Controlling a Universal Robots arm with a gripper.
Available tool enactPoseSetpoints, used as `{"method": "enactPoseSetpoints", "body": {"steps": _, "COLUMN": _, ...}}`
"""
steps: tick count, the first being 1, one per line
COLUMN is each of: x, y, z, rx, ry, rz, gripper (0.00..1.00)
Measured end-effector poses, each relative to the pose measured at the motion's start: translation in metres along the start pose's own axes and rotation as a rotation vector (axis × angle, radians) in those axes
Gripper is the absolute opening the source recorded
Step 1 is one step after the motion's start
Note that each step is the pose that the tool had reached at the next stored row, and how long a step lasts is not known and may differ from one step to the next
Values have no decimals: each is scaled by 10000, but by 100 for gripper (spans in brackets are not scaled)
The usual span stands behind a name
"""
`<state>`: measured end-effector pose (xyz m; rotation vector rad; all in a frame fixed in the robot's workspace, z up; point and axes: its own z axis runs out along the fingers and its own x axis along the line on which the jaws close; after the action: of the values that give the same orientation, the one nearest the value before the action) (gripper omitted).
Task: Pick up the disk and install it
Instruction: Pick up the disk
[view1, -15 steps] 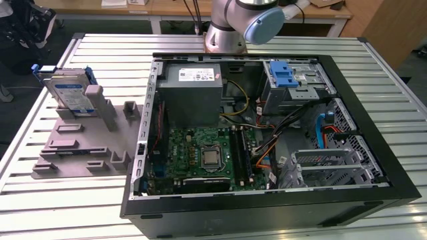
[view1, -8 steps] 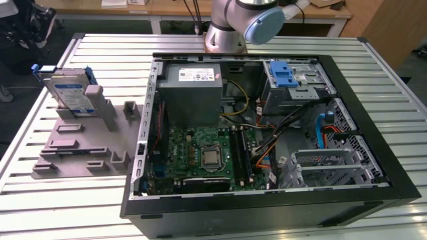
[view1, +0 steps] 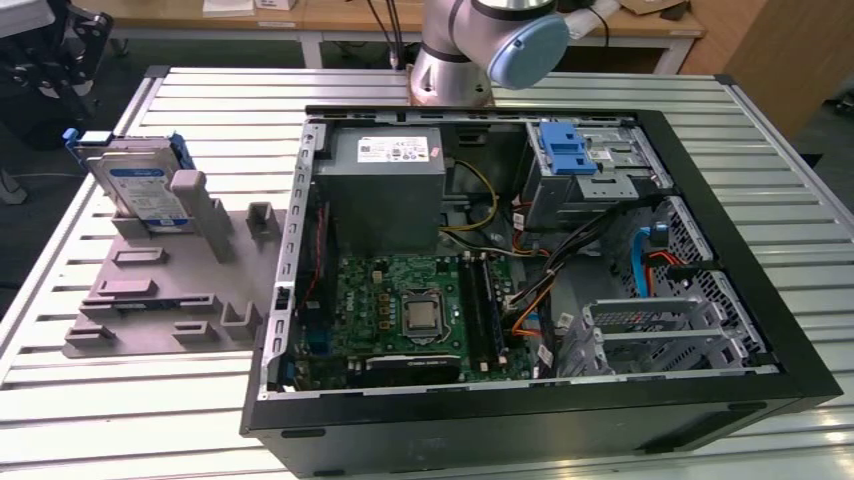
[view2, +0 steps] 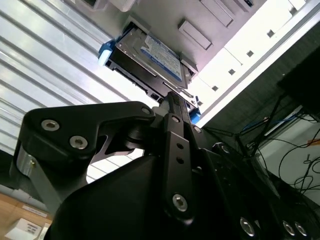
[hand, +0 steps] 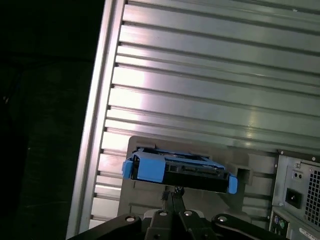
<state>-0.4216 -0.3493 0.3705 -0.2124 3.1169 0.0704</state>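
The disk (view1: 139, 188) is a silver drive with a white-and-blue label in a blue carrier frame. It stands on edge in a grey holder (view1: 174, 290) on the table, at the exterior view's left of the open computer case (view1: 286, 260). Both wrist views look along my gripper (hand: 172, 191) toward the disk (hand: 177, 172), which lies just beyond the fingertips with a gap between. In the second wrist view the gripper (view2: 172, 97) points at the label side of the disk (view2: 150, 57). The fingers are shut together with nothing between them.
Inside the case are a grey power-supply box (view1: 387, 180), a green motherboard (view1: 400, 305) and a drive bay with a blue latch (view1: 577, 150). The arm's base (view1: 461, 50) stands behind the case. The ribbed metal table (view1: 120, 400) ends close to the left of the holder in the exterior view.
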Motion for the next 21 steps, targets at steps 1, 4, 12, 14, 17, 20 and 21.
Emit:
{"method": "enactPoseSetpoints", "body": {"steps": 1, "x": 0, "y": 0, "z": 0, "rx": 0, "ry": 0, "rz": -5, "gripper": 11}}
{"method": "enactPoseSetpoints", "body": {"steps": 4, "x": 0, "y": 0, "z": 0, "rx": 0, "ry": 1, "rz": -12, "gripper": 11}}
{"method": "enactPoseSetpoints", "body": {"steps": 12, "x": -2, "y": 0, "z": 0, "rx": 9, "ry": 164, "rz": -299, "gripper": 11}}
{"method": "enactPoseSetpoints", "body": {"steps": 14, "x": -2, "y": 0, "z": 2, "rx": 18, "ry": 197, "rz": -553, "gripper": 11}}
{"method": "enactPoseSetpoints", "body": {"steps": 17, "x": -2, "y": 0, "z": 2, "rx": 17, "ry": 215, "rz": -900, "gripper": 11}}
{"method": "enactPoseSetpoints", "body": {"steps": 20, "x": -2, "y": 0, "z": 3, "rx": 14, "ry": 216, "rz": -941, "gripper": 11}}
{"method": "enactPoseSetpoints", "body": {"steps": 21, "x": -2, "y": 0, "z": 3, "rx": 13, "ry": 216, "rz": -946, "gripper": 11}}
